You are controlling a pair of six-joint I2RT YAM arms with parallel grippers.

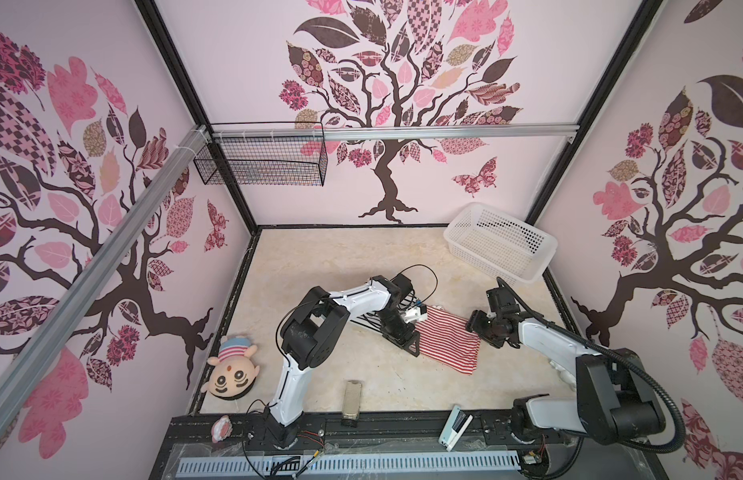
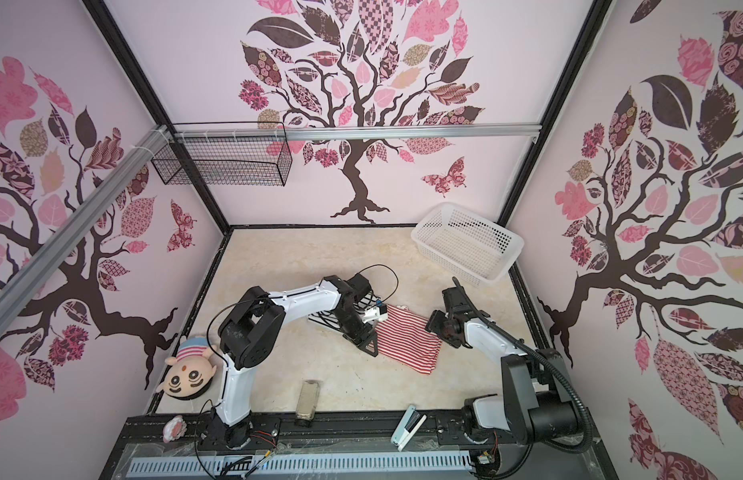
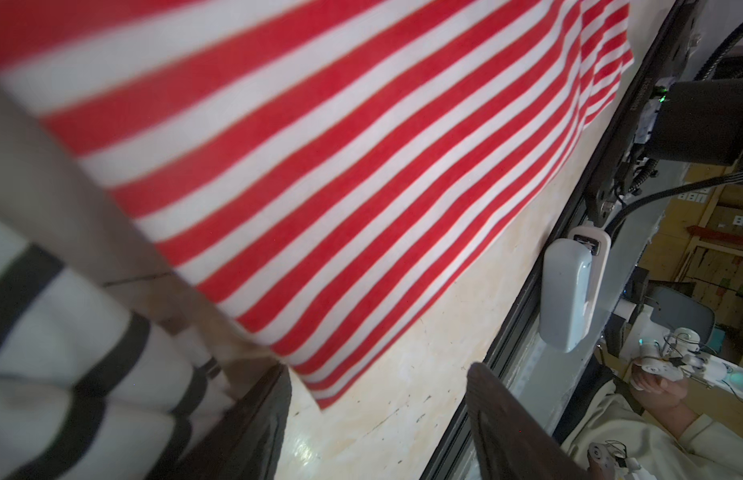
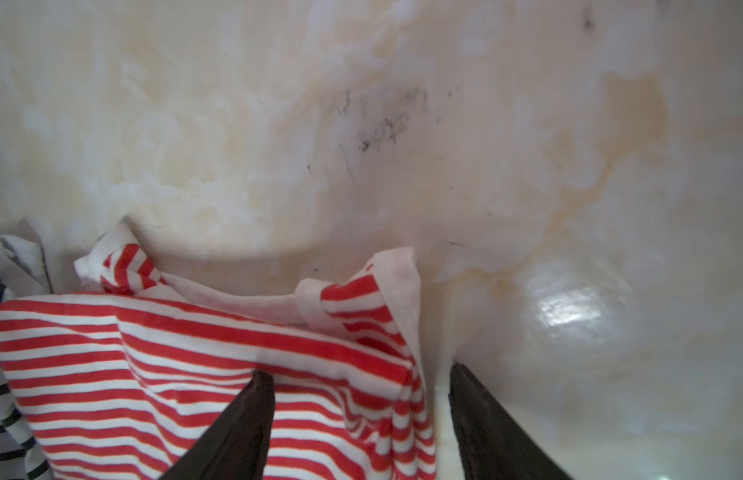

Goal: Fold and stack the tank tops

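Both grippers stand with jaws apart, holding nothing: left gripper [image 3: 378, 415] at the left edge of the red-and-white tank top [image 1: 446, 343], right gripper [image 4: 361, 415] at its right edge. This top lies spread right of centre in both top views. The black-and-white tank top [image 3: 50, 353] lies just beside it, under the left arm [image 1: 361, 297]. Closing now, the right jaws may pinch only one layer or the white trim [image 4: 403, 291], and so skew the fold.

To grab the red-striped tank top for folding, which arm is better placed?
Probably right: the open right pincer straddles the strap-side edge of the red-and-white tank top; the left pincer gapes at that top's left edge.
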